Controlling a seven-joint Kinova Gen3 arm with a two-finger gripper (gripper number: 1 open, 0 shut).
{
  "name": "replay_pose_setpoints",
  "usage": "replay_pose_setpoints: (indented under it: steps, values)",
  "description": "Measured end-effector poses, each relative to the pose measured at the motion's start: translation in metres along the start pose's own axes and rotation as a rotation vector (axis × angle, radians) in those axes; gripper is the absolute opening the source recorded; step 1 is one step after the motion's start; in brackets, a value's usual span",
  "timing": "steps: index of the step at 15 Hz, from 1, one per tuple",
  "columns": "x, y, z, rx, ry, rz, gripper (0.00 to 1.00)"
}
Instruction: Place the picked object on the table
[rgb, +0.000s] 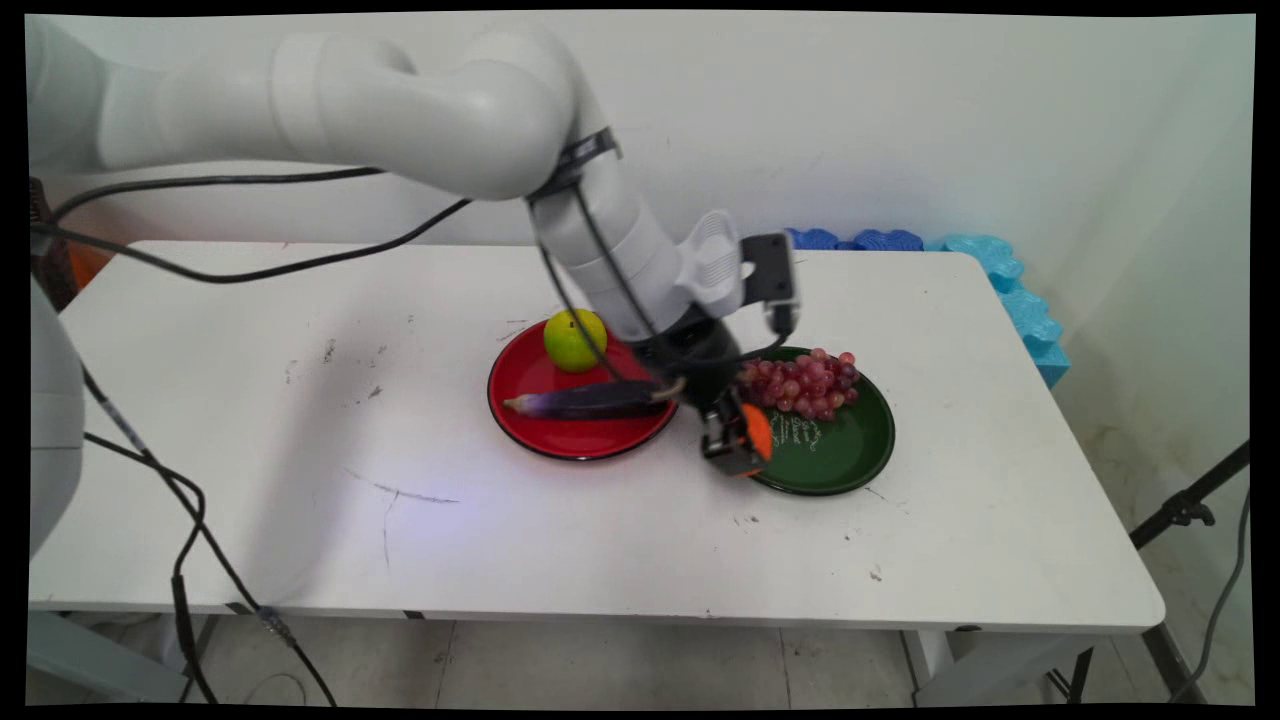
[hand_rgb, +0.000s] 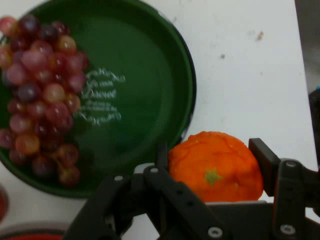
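My gripper (rgb: 738, 442) (hand_rgb: 212, 167) is shut on an orange (hand_rgb: 216, 167) (rgb: 757, 430), holding it low at the near left rim of a green plate (rgb: 850, 450) (hand_rgb: 145, 65). A bunch of red grapes (rgb: 805, 383) (hand_rgb: 37, 95) lies on the far side of that plate. To the left stands a red plate (rgb: 530, 375) carrying a green lime (rgb: 573, 340) and a purple eggplant (rgb: 590, 401).
Blue foam pieces (rgb: 1010, 290) line the table's far right corner and right edge. Black cables (rgb: 190, 540) hang over the table's left side. A tripod leg (rgb: 1185, 510) stands off the right edge.
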Motion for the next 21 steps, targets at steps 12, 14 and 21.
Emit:
replay_pose_setpoints:
  steps: [12,14,21]
  values:
    - [-0.056,0.012,0.036,0.041,-0.048,-0.057,0.00]
    - [-0.061,0.010,0.043,0.045,-0.047,-0.063,0.00]
    - [-0.071,0.007,0.055,0.050,-0.041,-0.067,1.00]
